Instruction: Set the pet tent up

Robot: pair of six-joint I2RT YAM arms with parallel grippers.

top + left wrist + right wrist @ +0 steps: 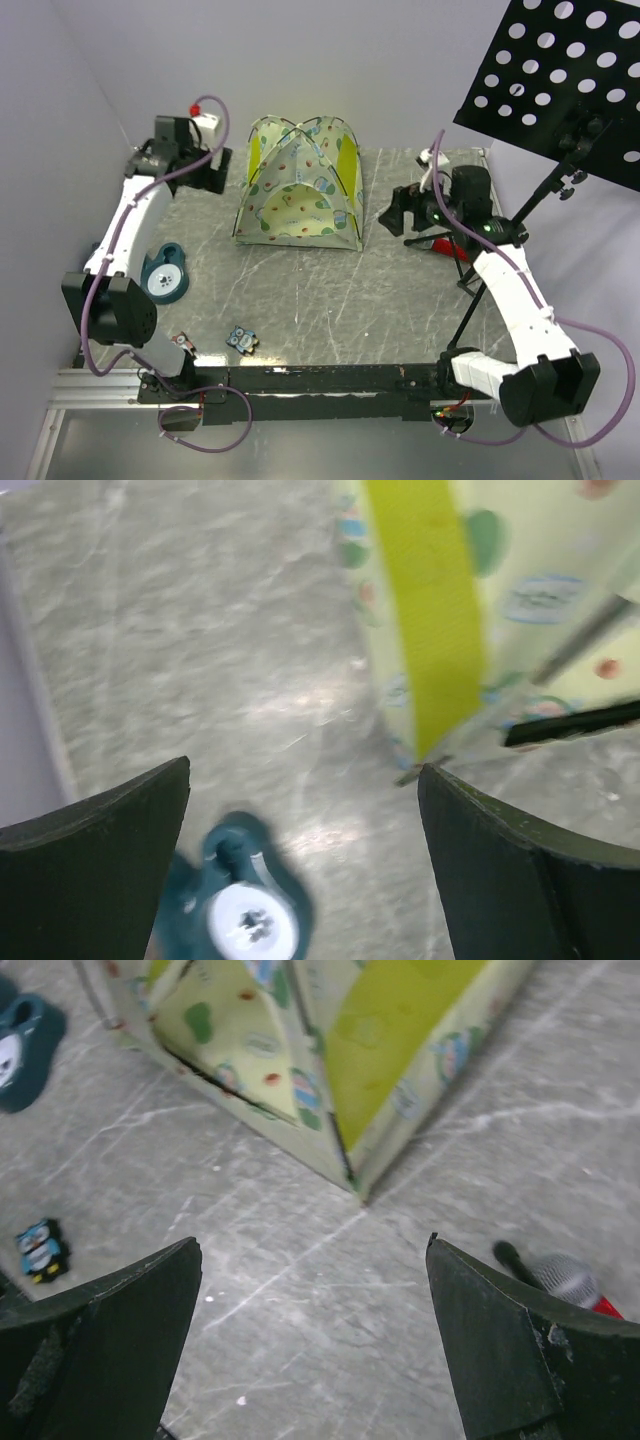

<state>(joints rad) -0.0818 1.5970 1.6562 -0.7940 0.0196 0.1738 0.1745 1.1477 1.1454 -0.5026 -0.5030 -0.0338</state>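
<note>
The pet tent (298,185) stands upright as a dome at the back middle of the table, pale with cartoon print, lime-yellow side panels and thin poles arching over it. My left gripper (222,165) hovers just left of the pet tent, open and holding nothing. In the left wrist view the left gripper (305,770) frames bare table, with the tent's yellow panel (430,610) at upper right. My right gripper (400,212) sits just right of the tent, open and empty. In the right wrist view the right gripper (313,1243) faces the tent's corner (390,1040).
A teal disc-shaped object (165,272) lies at the left, also seen in the left wrist view (235,905). A small toy (240,339) sits near the front. A red-handled microphone (565,1278) lies by the right gripper. A black perforated music stand (560,70) rises at the right.
</note>
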